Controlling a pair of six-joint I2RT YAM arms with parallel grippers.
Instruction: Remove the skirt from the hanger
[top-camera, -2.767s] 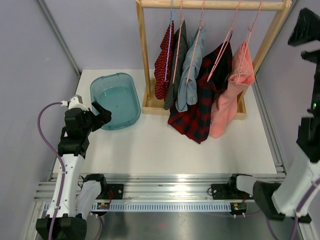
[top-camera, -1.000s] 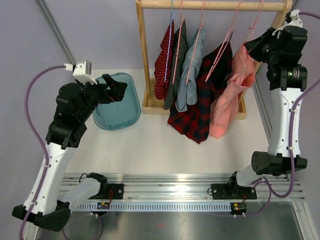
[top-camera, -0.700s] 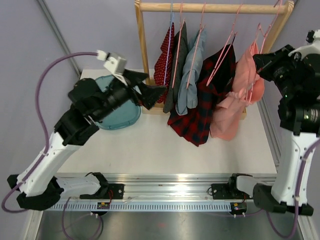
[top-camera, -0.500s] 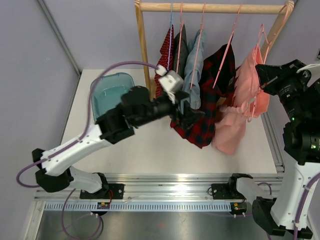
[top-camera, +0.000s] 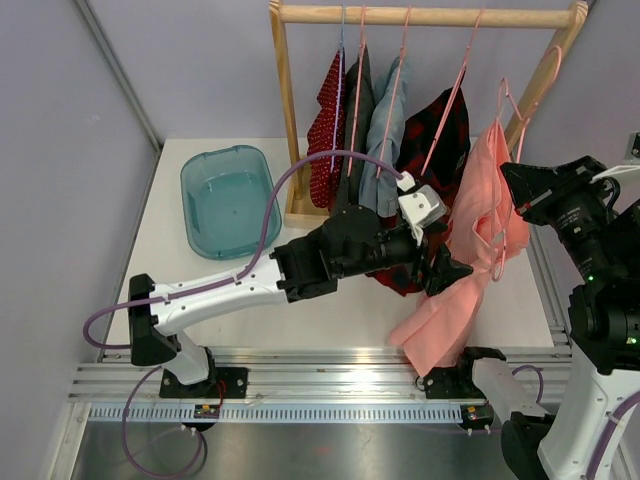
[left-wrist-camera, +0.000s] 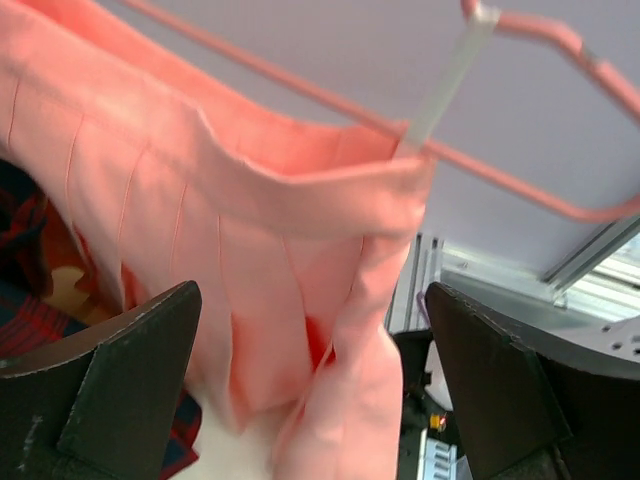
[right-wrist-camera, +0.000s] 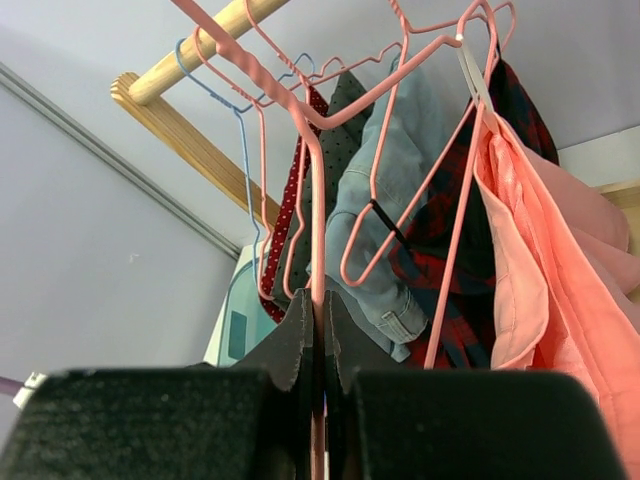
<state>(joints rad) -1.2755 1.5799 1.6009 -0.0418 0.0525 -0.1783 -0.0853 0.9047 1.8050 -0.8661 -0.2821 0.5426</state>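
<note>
The salmon-pink skirt (top-camera: 478, 205) hangs on a pink wire hanger (top-camera: 503, 100) that is off the rail, in front of the rack's right end. My right gripper (top-camera: 515, 183) is shut on the hanger's wire (right-wrist-camera: 319, 190), which runs up from between the closed jaws (right-wrist-camera: 322, 308). The skirt (right-wrist-camera: 560, 290) drapes to its left. My left gripper (top-camera: 452, 268) reaches across the table to the skirt's left side and is open. In the left wrist view the skirt's waistband (left-wrist-camera: 250, 250) and the hanger (left-wrist-camera: 520, 180) lie between and beyond the wide fingers (left-wrist-camera: 312, 300), untouched.
A wooden rack (top-camera: 420, 14) holds a red dotted garment (top-camera: 325, 125), a dark grey one (top-camera: 352, 120), a denim one (top-camera: 385, 125) and a red-black plaid one (top-camera: 430, 140) on hangers. A teal tub (top-camera: 230, 200) sits at the back left. Metal rails run along the near edge.
My left arm swept from beside the tub across the table to the skirt. My right arm lifted the hanger off the rail and drew it forward and down; the skirt's hem swung toward the front.
</note>
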